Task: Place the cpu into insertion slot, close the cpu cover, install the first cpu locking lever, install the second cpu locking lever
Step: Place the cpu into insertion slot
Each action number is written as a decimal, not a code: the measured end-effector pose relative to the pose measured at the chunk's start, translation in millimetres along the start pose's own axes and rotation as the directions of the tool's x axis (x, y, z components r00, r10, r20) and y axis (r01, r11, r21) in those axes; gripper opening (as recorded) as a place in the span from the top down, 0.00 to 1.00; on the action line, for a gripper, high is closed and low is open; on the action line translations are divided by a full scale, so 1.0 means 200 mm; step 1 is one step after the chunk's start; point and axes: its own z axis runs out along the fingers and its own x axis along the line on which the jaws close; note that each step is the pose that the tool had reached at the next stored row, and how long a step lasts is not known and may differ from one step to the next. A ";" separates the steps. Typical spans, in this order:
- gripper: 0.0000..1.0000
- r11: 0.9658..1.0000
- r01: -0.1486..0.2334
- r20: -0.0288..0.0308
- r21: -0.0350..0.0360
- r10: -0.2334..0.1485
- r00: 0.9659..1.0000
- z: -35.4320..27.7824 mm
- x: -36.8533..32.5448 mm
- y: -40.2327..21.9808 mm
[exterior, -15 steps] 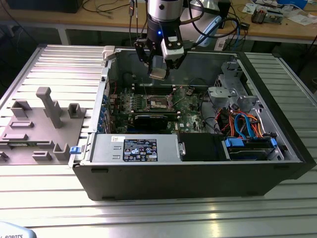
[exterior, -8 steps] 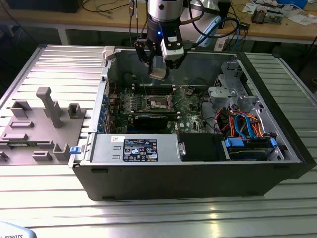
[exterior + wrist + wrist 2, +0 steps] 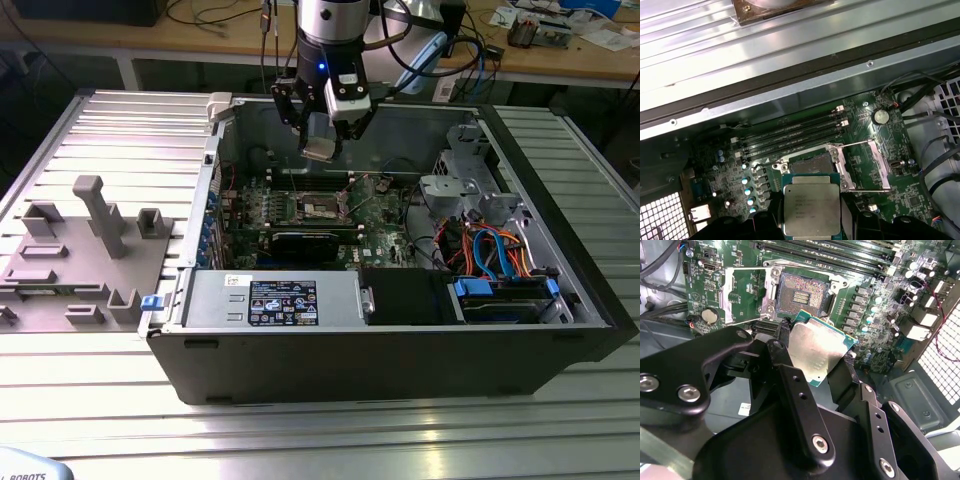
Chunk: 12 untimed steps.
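Observation:
My gripper (image 3: 320, 148) hangs above the open computer case, shut on the cpu (image 3: 320, 151), a small silvery square chip with a green edge. In both wrist views the black fingers (image 3: 781, 335) clamp the cpu (image 3: 816, 351) by two opposite sides. The insertion slot (image 3: 802, 295) lies bare on the green motherboard (image 3: 375, 235), a short way below the chip and offset from it. The cpu cover (image 3: 744, 294), a silvery frame, is swung open flat beside the slot. In the first wrist view the cpu (image 3: 812, 209) overlaps the near edge of the insertion slot (image 3: 809, 161), with the cpu cover (image 3: 866, 167) alongside.
The case walls (image 3: 400, 350) ring the motherboard. A power supply (image 3: 280, 300) sits at the front and a drive cage with blue and orange cables (image 3: 490, 255) on the exterior view's right. Memory slots (image 3: 790, 136) run beside the socket. A grey fixture block (image 3: 80, 250) lies outside the case.

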 end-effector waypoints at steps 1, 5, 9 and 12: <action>0.45 1.000 -0.001 0.000 0.000 0.001 1.000 0.000 0.000 0.000; 0.45 1.000 -0.003 0.000 0.000 0.003 1.000 0.001 0.000 0.000; 0.45 1.000 -0.012 0.001 0.000 0.012 1.000 0.004 0.000 0.000; 0.45 1.000 -0.014 0.001 0.000 0.014 1.000 0.005 0.000 0.000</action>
